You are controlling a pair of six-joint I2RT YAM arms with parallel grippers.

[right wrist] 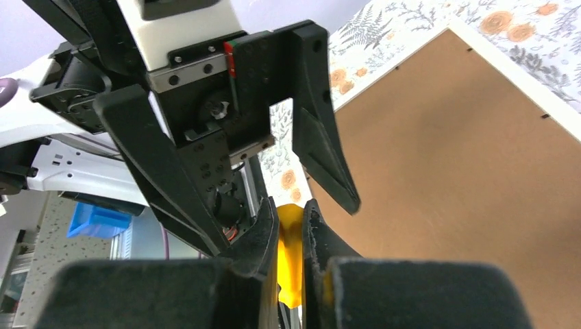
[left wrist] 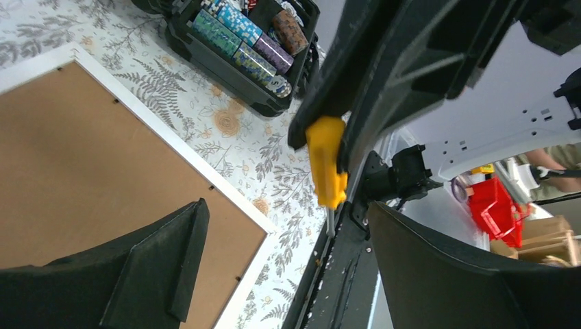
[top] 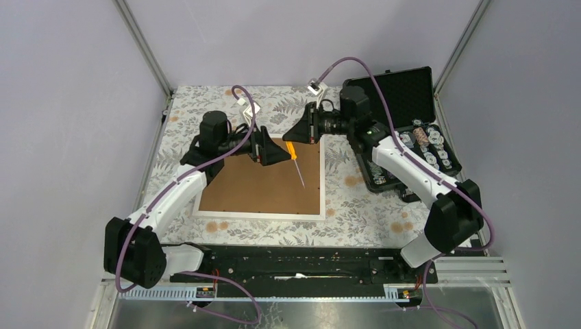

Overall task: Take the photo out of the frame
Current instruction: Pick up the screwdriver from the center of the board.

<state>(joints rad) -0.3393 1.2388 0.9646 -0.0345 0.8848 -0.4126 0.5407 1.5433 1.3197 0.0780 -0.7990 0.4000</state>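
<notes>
Though white-edged, the frame (top: pixel 264 188) shows brown.

The frame (top: pixel 264 185) lies back-up at the middle of the desk (top: pixel 356 219), with a case (top: pixel 404 130) to its right. Over the frame's far edge, the left gripper (top: pixel 279 152) meets the right gripper (top: pixel 288 139) from opposite sides, with a screwdriver (top: pixel 293 151) in the latter.

Robotics lab cell: grey panel walls (top: pixel 62 103) w/ alum. posts (top: pixel 144 49), red bin (left wrist: pixel 493 205) beyond.
</notes>
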